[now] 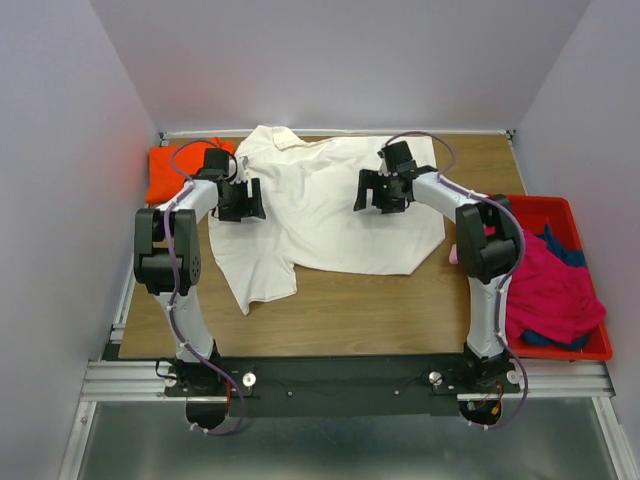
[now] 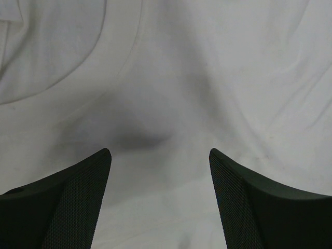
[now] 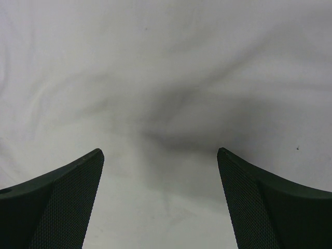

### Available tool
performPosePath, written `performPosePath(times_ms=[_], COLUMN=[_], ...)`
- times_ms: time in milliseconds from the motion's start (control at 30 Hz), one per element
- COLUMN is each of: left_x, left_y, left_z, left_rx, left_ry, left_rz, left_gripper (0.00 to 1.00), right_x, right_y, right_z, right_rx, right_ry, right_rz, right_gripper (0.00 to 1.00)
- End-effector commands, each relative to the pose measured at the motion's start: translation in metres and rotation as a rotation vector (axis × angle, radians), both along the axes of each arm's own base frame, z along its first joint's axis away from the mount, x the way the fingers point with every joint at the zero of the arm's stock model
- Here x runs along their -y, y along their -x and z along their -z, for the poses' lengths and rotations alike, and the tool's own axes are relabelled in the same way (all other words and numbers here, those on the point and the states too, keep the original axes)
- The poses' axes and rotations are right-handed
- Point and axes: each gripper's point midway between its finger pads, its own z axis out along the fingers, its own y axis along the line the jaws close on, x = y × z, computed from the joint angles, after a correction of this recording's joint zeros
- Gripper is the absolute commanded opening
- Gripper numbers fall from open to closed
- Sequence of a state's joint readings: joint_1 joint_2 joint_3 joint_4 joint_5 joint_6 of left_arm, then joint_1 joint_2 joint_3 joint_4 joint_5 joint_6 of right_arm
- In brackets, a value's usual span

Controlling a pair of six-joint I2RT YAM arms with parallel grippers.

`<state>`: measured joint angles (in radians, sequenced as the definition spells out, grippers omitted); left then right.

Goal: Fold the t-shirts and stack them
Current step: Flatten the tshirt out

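Folding looks ready to begin. From the top camera, the large cream-white collared cloth t-shirt (image 1: 330, 210) lies spread across the middle of the wooden table (image 1: 380, 310). The bright orange cloth shirt (image 1: 172, 170) sits at the far left, and the magenta cloth shirt (image 1: 545, 285) is in the rigid red plastic bin (image 1: 560, 212) at the right. Your left gripper (image 1: 240, 200) and right gripper (image 1: 380, 192) hang over the cream shirt with elbows bent and wrists turned inward. In the left wrist view the jaws stand wide and hold nothing, with only cream cloth (image 2: 207, 78) beneath the gripper (image 2: 160, 155). The right wrist view shows the same: the gripper (image 3: 159, 153) is parted and empty above cream cloth (image 3: 155, 62). Next, I judge, you should pick an edge or sleeve, descend and pinch it cleanly.
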<state>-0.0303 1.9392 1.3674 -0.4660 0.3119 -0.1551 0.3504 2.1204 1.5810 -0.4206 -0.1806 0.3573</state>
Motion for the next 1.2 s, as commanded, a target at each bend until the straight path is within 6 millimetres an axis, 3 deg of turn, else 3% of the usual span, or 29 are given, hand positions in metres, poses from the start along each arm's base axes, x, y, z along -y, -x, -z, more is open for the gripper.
performPosePath(times_ms=[0, 200, 233, 600, 667, 767, 800, 867, 933, 967, 1000, 1033, 1067, 1100, 1133, 1167], left_x=[-0.007, -0.024, -0.025, -0.017, -0.014, -0.013, -0.013, -0.012, -0.014, -0.015, -0.016, -0.018, -0.021, -0.023, -0.025, -0.028], left_y=[-0.002, -0.014, -0.021, -0.073, -0.087, -0.105, -0.109, -0.118, -0.123, -0.123, -0.122, -0.115, -0.11, -0.104, -0.088, -0.078], left_z=[0.003, 0.042, 0.039, 0.056, 0.049, 0.031, 0.026, 0.007, -0.015, -0.024, -0.048, -0.05, -0.078, -0.085, -0.075, -0.079], left_rx=[0.011, -0.059, -0.043, -0.018, 0.014, 0.064, 0.076, 0.117, 0.15, 0.161, 0.202, 0.197, 0.245, 0.255, 0.22, 0.219], left_ry=[-0.019, -0.106, -0.107, -0.077, -0.063, -0.061, -0.059, -0.059, -0.064, -0.066, -0.075, -0.08, -0.094, -0.1, -0.106, -0.113], left_rz=[-0.026, -0.066, -0.066, -0.028, -0.008, -0.002, 0.0, -0.004, -0.028, -0.037, -0.049, -0.06, -0.082, -0.097, -0.114, -0.131], left_gripper=[0.84, 0.84, 0.84, 0.84, 0.84, 0.84, 0.84, 0.84, 0.84, 0.84, 0.84, 0.84, 0.84, 0.84, 0.84, 0.84], right_x=[0.007, 0.014, 0.015, 0.009, 0.006, 0.002, 0.0, -0.001, -0.006, -0.006, -0.008, -0.011, -0.011, -0.012, -0.013, -0.013], right_y=[0.008, 0.007, 0.007, -0.03, -0.039, -0.046, -0.053, -0.057, -0.067, -0.069, -0.072, -0.076, -0.077, -0.078, -0.08, -0.081], right_z=[-0.002, 0.025, 0.032, 0.032, 0.026, 0.032, 0.024, 0.026, 0.016, 0.014, 0.01, 0.003, 0.0, -0.003, -0.005, -0.008], right_rx=[-0.008, -0.055, -0.067, -0.026, -0.01, -0.019, -0.001, -0.003, 0.029, 0.036, 0.047, 0.064, 0.07, 0.075, 0.081, 0.086], right_ry=[0.023, 0.063, 0.071, 0.074, 0.065, 0.068, 0.062, 0.067, 0.056, 0.054, 0.05, 0.043, 0.042, 0.039, 0.036, 0.032], right_rz=[0.02, 0.074, 0.089, 0.139, 0.127, 0.105, 0.1, 0.085, 0.067, 0.061, 0.053, 0.049, 0.043, 0.042, 0.038, 0.04], right_gripper=[0.96, 0.96, 0.96, 0.96, 0.97, 0.97, 0.97, 0.97, 0.97, 0.98, 0.98, 0.98, 0.98, 0.98, 0.98, 0.98])
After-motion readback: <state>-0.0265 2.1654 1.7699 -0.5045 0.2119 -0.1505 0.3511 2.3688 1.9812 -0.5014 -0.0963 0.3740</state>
